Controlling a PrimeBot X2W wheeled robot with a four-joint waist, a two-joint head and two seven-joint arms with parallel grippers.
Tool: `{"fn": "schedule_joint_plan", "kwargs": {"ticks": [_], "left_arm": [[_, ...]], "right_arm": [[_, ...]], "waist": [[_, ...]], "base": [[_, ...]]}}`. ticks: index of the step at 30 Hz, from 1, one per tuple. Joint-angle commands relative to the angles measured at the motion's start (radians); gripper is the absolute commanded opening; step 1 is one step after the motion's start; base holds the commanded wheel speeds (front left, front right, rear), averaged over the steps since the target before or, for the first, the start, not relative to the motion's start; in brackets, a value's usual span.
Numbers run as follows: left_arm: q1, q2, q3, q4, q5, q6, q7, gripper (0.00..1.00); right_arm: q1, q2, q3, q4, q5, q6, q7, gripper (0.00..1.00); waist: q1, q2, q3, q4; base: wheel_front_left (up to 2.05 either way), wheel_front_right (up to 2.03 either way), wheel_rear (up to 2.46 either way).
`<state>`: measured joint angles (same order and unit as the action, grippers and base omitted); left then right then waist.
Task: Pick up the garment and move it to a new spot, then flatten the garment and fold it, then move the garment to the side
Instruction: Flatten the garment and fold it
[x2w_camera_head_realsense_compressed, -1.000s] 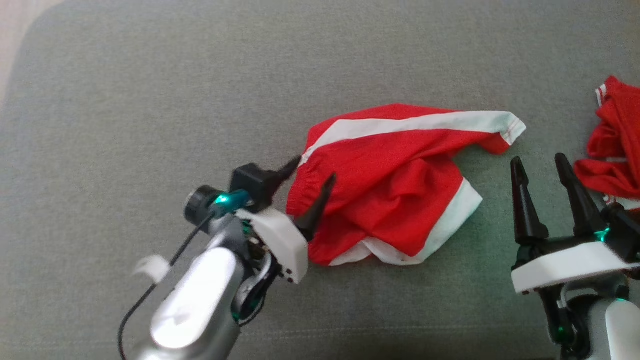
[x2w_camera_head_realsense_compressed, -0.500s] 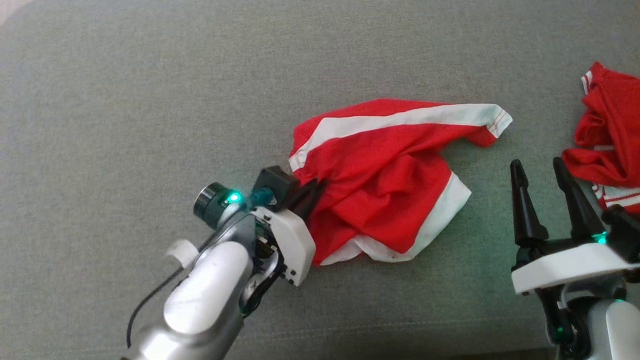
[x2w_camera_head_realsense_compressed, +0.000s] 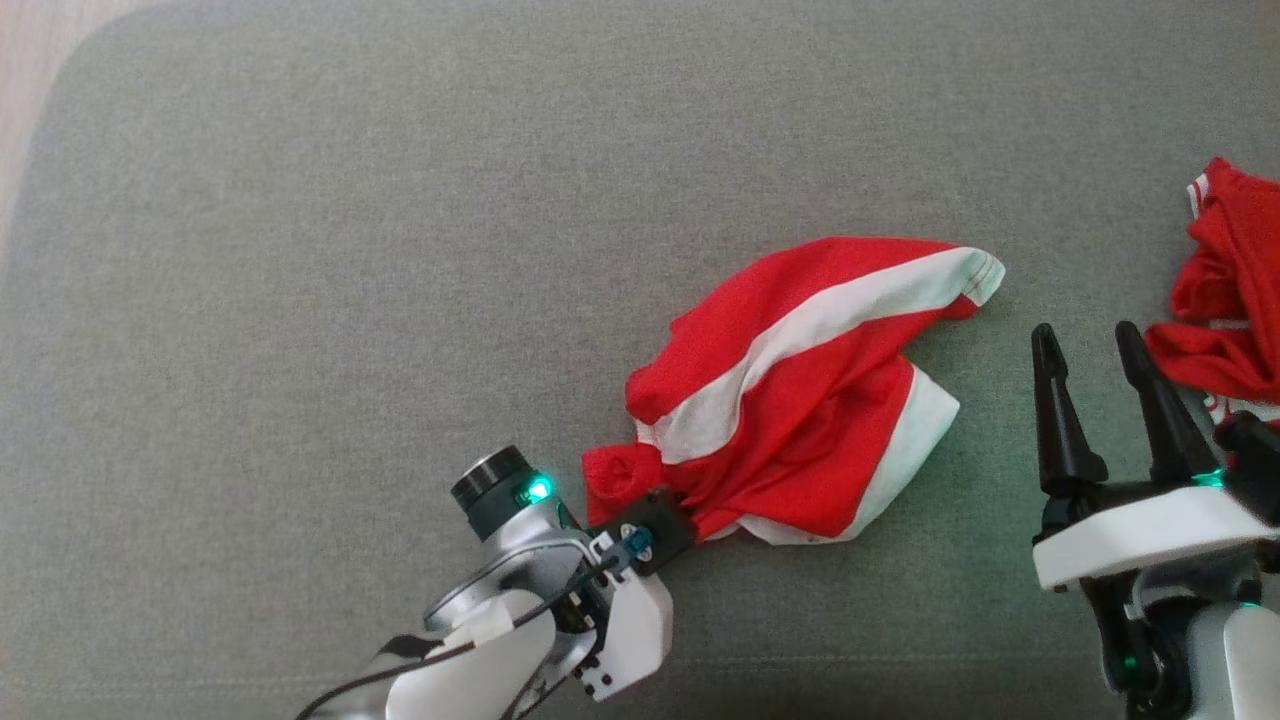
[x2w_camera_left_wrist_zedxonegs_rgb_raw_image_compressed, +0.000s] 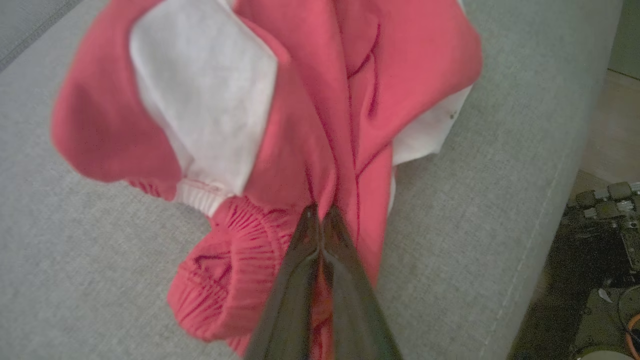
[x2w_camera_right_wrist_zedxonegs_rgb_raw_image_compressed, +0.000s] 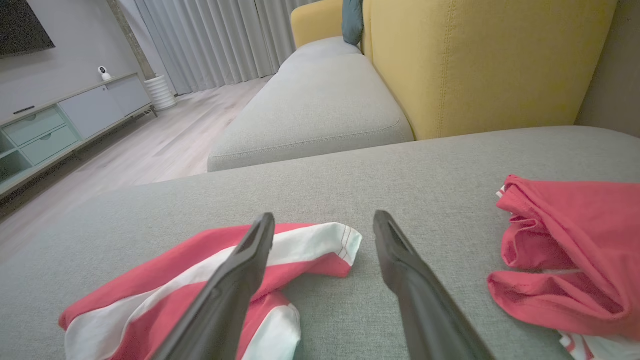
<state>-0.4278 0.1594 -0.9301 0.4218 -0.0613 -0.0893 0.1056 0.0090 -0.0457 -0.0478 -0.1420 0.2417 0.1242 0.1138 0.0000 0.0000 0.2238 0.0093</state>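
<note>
pinching garment (x2w_camera_head_realsense_compressed: 800, 400), perhaps its waistband (x2w_camera_left_wrist_zedxonegs_rgb_raw_image_compressed: 225, 280) per wrist view, left hand (x2w_camera_left_wrist_zedxonegs_rgb_raw_image_compressed: 319, 212); right hand (x2w_camera_head_realsense_compressed: 1085, 330) spread.

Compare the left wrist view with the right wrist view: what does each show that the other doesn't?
Left wrist view: the left end effector shut on the red-and-white garment beside its gathered waistband. Right wrist view: the open right end effector, a second red garment, a yellow sofa back, a low cabinet. Shared: the red-and-white garment on the grey cushion.
</note>
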Motion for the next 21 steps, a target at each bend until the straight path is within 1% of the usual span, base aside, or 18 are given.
{"fn": "schedule_joint_plan", "kwargs": {"ticks": [1, 2, 3, 4, 9, 15, 18, 21], "left_arm": [[-0.016, 0.010, 0.022, -0.016, 0.000, -0.001, -0.003, 0.00], [-0.012, 0.005, 0.025, -0.015, -0.006, 0.005, -0.013, 0.33], [-0.006, -0.001, 0.033, -0.017, -0.015, 0.014, -0.028, 0.90], [0.001, -0.005, 0.043, -0.020, -0.025, 0.025, -0.043, 1.00], [0.050, -0.018, 0.117, -0.079, -0.096, 0.082, -0.150, 1.00], [0.138, -0.007, 0.251, -0.191, -0.204, 0.167, -0.277, 1.00], [0.181, 0.003, 0.329, -0.245, -0.256, 0.215, -0.312, 1.00], [0.217, 0.023, 0.405, -0.287, -0.285, 0.266, -0.333, 1.00]], "right_arm": [[-0.016, -0.005, 0.018, -0.037, 0.010, 0.007, 0.005, 1.00], [-0.014, -0.005, 0.017, -0.039, 0.011, 0.007, 0.007, 1.00], [-0.012, -0.005, 0.017, -0.041, 0.011, 0.007, 0.008, 1.00], [-0.010, -0.005, 0.015, -0.042, 0.011, 0.007, 0.009, 1.00], [0.000, -0.005, 0.013, -0.063, 0.001, 0.007, 0.017, 1.00], [0.004, -0.005, 0.022, -0.099, -0.028, 0.007, 0.032, 1.00], [0.011, -0.005, 0.025, -0.113, -0.040, 0.007, 0.045, 1.00], [0.023, -0.005, 0.026, -0.125, -0.054, 0.007, 0.056, 1.00]], "waist": [[0.0000, 0.0000, -0.006, 0.001], [0.0000, 0.0000, -0.010, 0.001], [0.0000, 0.0000, -0.014, 0.002], [0.0000, 0.0000, -0.018, 0.003], [0.0000, 0.0000, -0.040, 0.013], [0.0000, 0.0000, -0.066, 0.028], [0.0000, 0.0000, -0.080, 0.034], [0.0000, 0.0000, -0.091, 0.043]], "base": [[0.00, 0.00, 0.00], [0.00, 0.00, 0.00], [0.00, 0.00, 0.00], [0.00, 0.00, 0.00], [0.00, 0.00, 0.00], [0.00, 0.00, 0.00], [0.00, 0.00, 0.00], [0.00, 0.00, 0.00]]}}
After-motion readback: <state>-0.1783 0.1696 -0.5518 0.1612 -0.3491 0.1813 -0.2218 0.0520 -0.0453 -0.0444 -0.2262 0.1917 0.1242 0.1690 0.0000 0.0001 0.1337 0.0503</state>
